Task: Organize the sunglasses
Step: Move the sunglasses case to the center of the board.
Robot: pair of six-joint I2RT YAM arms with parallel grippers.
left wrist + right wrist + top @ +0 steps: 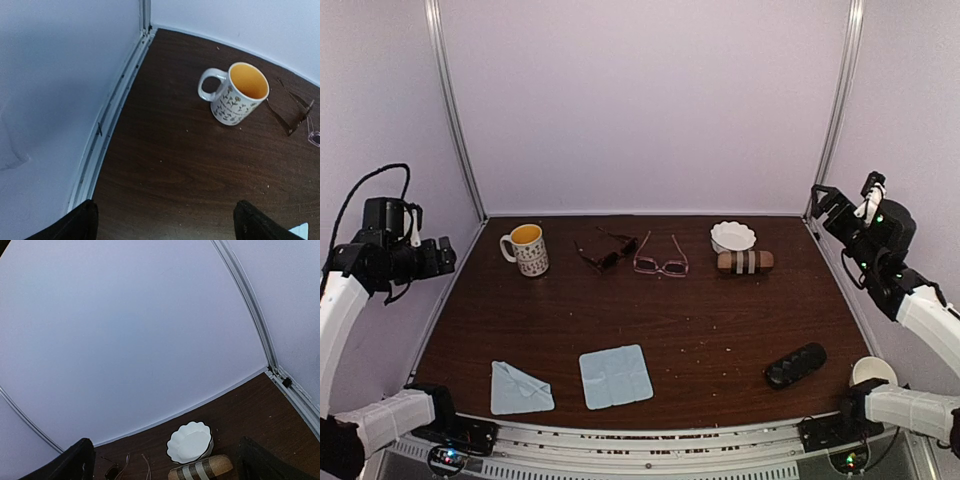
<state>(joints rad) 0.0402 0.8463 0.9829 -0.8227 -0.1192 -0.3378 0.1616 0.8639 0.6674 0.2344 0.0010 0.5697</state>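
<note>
- The dark sunglasses (607,250) lie on the table (650,320) near the mug (526,249), on its right, with their arms unfolded.
- The pink glasses (661,262) lie farther right of the mug in the same back row, arms also unfolded.
- The tan striped case (745,262) sits farther still from the mug along that row.
- The black case (795,365) lies well apart from the mug, toward the near right corner.
- The left gripper (165,225) hangs in the air left of the mug, fingers spread wide, holding nothing.
- The right gripper (167,465) is raised across the table from the mug, fingers wide apart and empty.
</note>
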